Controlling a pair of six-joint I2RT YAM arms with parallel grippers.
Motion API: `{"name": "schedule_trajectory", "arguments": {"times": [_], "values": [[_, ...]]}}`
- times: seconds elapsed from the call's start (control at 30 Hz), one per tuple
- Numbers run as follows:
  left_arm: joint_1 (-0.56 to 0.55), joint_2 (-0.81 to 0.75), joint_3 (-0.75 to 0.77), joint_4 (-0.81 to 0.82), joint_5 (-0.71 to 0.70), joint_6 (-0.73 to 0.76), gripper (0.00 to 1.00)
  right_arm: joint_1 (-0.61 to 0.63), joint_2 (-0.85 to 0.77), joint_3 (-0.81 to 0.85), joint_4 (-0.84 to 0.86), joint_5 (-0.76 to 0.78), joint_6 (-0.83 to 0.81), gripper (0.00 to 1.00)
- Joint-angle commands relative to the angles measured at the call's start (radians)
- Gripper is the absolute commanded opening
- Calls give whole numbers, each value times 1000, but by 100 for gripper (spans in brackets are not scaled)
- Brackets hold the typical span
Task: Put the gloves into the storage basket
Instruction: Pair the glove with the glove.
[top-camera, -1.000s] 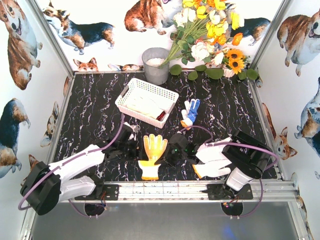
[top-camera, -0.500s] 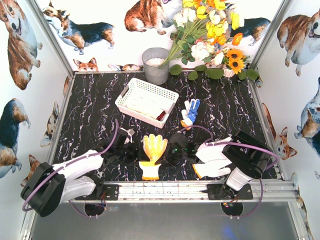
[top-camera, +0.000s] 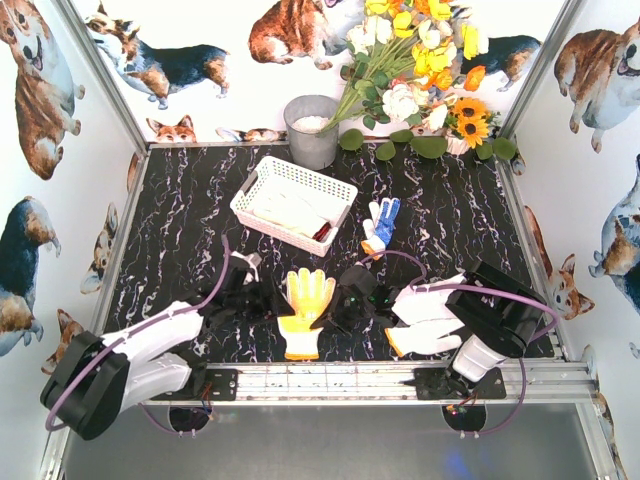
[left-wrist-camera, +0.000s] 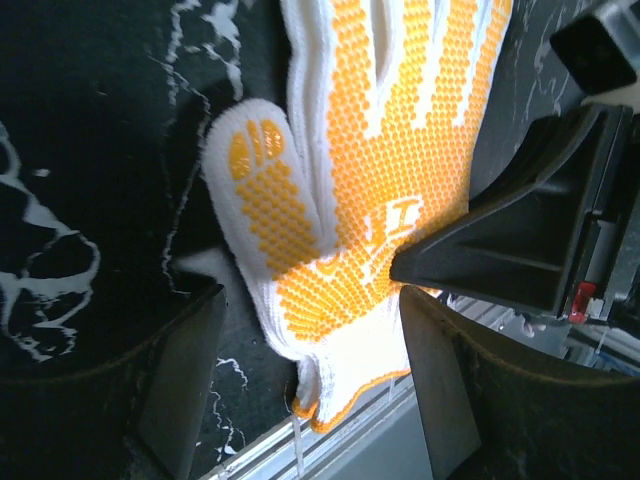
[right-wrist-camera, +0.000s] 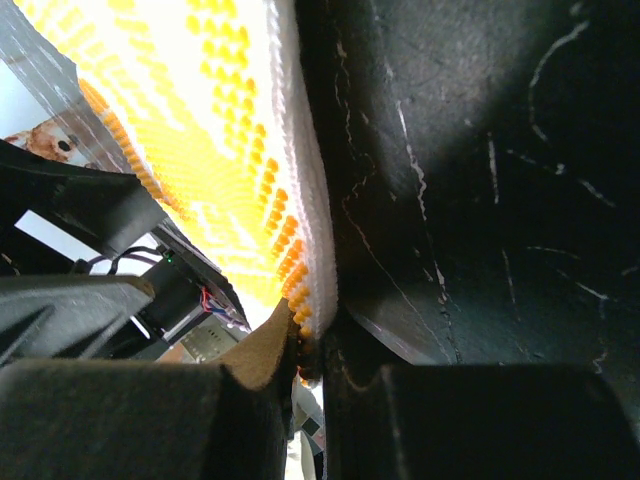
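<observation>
An orange-dotted white glove (top-camera: 305, 308) lies palm up near the table's front edge. My right gripper (top-camera: 338, 306) is shut on this glove's right edge, and in the right wrist view the knit rim (right-wrist-camera: 308, 262) sits pinched at the fingertips (right-wrist-camera: 316, 352). My left gripper (top-camera: 262, 300) stands open at the glove's left side. In the left wrist view the glove's cuff (left-wrist-camera: 350, 345) lies between the spread fingers (left-wrist-camera: 182, 372). A white glove with a blue palm (top-camera: 380, 224) lies right of the storage basket (top-camera: 310, 175), which holds cream gloves (top-camera: 288, 213).
A grey metal bucket (top-camera: 312, 130) stands behind the basket, with a flower bouquet (top-camera: 420, 70) at the back right. The metal rail (top-camera: 330, 378) runs along the table's front edge just below the glove's cuff. Printed walls close in both sides.
My left gripper has opened a little wider and is still coming down at the glove's left side, its arm swinging lower left. The right gripper stays shut on the glove.
</observation>
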Motion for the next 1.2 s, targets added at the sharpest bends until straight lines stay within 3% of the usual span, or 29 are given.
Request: {"name": "schedule_trajectory", "arguments": {"times": [0.0,0.33,0.7,1.17], "values": [[60,-15,-62,-85,-104,57,66,-7,-19,8,-60,47,-30,0],[84,131,-114,142,91,35,63,-7,-18,15,-59,42,-31,0],[86,159,-172,174,138,3,62,-7,-36,-4,-40,59,-20,0],[103,384,-117,301,161,50,59,-5,-6,-5,12,44,9,0]]}}
